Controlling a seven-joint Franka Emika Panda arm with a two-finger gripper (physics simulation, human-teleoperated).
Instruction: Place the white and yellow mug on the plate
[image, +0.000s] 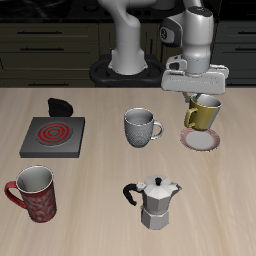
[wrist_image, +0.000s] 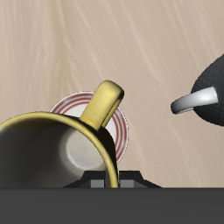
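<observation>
In the exterior view, the gripper (image: 199, 96) is seen above the table (image: 100, 230), with the white and yellow mug (image: 203, 114) gripped at its rim and hung directly beneath the fingers. The mug is held slightly tilted, and its base is seen just above the plate (image: 203, 140), which lies directly under the gripper; whether the base touches the plate cannot be told. Beside the gripper, at about the same depth on the table, a grey-white patterned mug (image: 140, 128) is found, and farther out on that side a square grey burner (image: 52, 136) with a red spiral is placed, with a small black object (image: 59, 106) behind it. Well away from the gripper, toward the table's front edge, a metal moka pot (image: 154, 201) and a red patterned mug (image: 35, 193) are set. In the wrist view, the mug (wrist_image: 52, 149) is shown close under the gripper, its pale inside and yellow loop handle (wrist_image: 103, 105) visible, with the rim clamped by the fingers at the dark gripper body. The plate (wrist_image: 118, 131) with its pinkish-red ring is seen right behind the mug, partly covered by it. A dark rounded shape with a grey handle (wrist_image: 206, 92) is seen off to one side.
</observation>
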